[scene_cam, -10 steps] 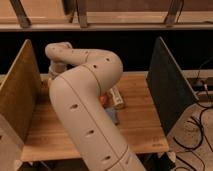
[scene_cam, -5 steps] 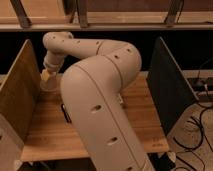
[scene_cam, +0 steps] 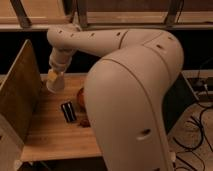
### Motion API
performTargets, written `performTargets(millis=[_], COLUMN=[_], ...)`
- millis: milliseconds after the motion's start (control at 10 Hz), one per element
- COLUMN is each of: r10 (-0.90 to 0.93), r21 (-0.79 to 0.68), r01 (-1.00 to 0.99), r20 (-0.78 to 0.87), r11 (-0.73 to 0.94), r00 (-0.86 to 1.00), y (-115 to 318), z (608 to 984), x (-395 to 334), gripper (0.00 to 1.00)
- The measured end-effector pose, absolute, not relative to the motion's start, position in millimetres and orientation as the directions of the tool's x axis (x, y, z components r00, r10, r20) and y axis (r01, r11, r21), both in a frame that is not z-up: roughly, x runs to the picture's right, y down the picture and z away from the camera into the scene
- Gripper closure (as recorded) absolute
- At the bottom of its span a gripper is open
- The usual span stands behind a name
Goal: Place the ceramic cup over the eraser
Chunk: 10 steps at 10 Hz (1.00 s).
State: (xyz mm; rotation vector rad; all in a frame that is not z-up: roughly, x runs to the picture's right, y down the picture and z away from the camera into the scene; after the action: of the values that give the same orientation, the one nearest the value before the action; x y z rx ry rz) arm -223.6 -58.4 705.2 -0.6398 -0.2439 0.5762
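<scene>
Resting flat on the wooden table [scene_cam: 47, 137], left of its middle: the eraser [scene_cam: 68, 111] (black, with a lighter stripe along its length). Sitting near it, toward the far edge, partly hiding behind the arm [scene_cam: 130, 100]: an orange-red bowl [scene_cam: 79, 96]. Lying nearer the front edge, beside the eraser: a small dark red thing [scene_cam: 83, 121]. Hovering above the far left corner: the gripper [scene_cam: 54, 80]. Standing along the left edge: a wooden panel [scene_cam: 17, 97].

The arm [scene_cam: 131, 95] is a thick, smooth, cream-white shell made of rounded segments with narrow dark seams between them. Small dark round dots run along its surface. It narrows to the gripper [scene_cam: 55, 81] at its thin end, upper left in the view, pale with a yellow patch.
</scene>
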Motion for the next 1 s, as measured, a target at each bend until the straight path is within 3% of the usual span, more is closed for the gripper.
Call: performTargets(millis=[400, 1000], r10=[0.590, 0.557], r21=[-0.690, -0.673], r01=[-0.486, -0.478], r20=[-0.104, -0.117], r11=[0.537, 0.564], r00=[0.801, 0.822], y=[-15.5, -16.9], z=[669.8, 674.4], x=[-171.3, -173.2], gripper=[1.00, 1.00])
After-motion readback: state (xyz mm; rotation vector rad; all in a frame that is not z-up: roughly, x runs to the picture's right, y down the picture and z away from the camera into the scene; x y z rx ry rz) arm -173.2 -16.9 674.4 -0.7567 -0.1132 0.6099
